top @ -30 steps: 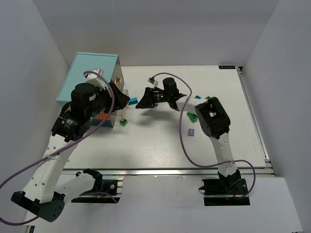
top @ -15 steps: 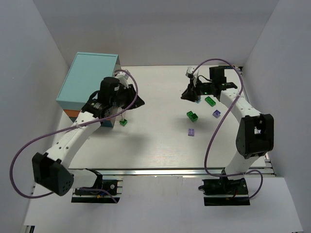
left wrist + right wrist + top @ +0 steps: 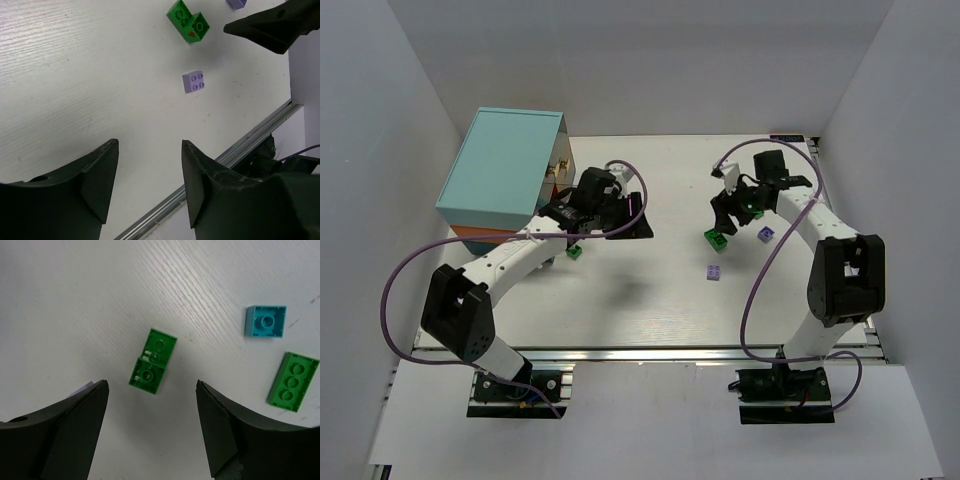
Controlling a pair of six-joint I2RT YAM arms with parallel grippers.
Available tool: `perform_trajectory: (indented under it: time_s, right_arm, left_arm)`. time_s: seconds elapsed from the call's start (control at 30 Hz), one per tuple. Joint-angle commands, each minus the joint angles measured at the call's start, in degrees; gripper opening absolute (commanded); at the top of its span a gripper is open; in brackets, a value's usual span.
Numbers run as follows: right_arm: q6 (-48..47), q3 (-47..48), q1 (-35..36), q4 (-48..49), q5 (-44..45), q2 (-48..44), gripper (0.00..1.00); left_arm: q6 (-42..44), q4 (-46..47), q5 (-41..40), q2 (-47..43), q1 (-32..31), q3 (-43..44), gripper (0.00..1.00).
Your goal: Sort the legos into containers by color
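A green lego (image 3: 152,361) lies on the table just ahead of my right gripper (image 3: 151,383), which hangs open and empty above it. A cyan lego (image 3: 266,321) and a longer green lego (image 3: 293,381) lie to its right. From above, the right gripper (image 3: 728,220) is over that green lego (image 3: 717,238). My left gripper (image 3: 642,226) hovers open and empty over bare table right of the cabinet (image 3: 505,170). Its wrist view shows the green lego (image 3: 187,22) and a pale purple lego (image 3: 194,81) well ahead. The containers are mostly hidden behind the left arm.
Another green lego (image 3: 575,252) lies beside the left forearm near the cabinet's front. Two purple legos (image 3: 715,272) (image 3: 766,234) sit near the right arm. The table's metal front rail (image 3: 235,152) runs well in front of the left gripper. White walls enclose the table.
The left gripper left the cabinet front and swung right, out over the table. The right gripper went from the table's middle to the right-hand bricks and now sits over the green lego.
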Motion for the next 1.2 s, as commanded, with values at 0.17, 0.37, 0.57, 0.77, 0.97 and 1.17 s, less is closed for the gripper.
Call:
perform_trajectory:
  time_s: [0.17, 0.37, 0.57, 0.77, 0.97, 1.17]
  right_arm:
    - [2.9, -1.2, 1.8, 1.3, 12.5, 3.0, 0.74]
    - [4.8, 1.0, 3.0, -0.3, 12.4, 6.6, 0.74]
    - [5.5, 1.4, 4.3, -0.4, 12.0, 8.6, 0.74]
    - [6.4, 1.1, 5.2, 1.1, 13.7, 9.9, 0.63]
    - [5.3, 1.6, 5.2, 0.9, 14.7, 8.9, 0.24]
    - [1.2, 4.9, 4.3, -3.1, 2.5, 5.1, 0.0]
  left_arm:
    - [-0.2, 1.6, -2.8, -0.4, -2.4, 0.4, 0.64]
    - [-1.1, 2.3, -4.5, -1.6, -3.0, -0.7, 0.65]
    - [-1.9, 3.0, -5.3, -3.5, -3.0, -2.8, 0.65]
    - [-2.2, 3.0, -5.8, -4.4, -3.0, -3.6, 0.66]
    - [-2.3, 3.2, -6.5, -5.1, -3.0, -4.0, 0.65]
    - [-5.3, 8.4, -3.9, -5.6, -2.5, -5.2, 0.69]
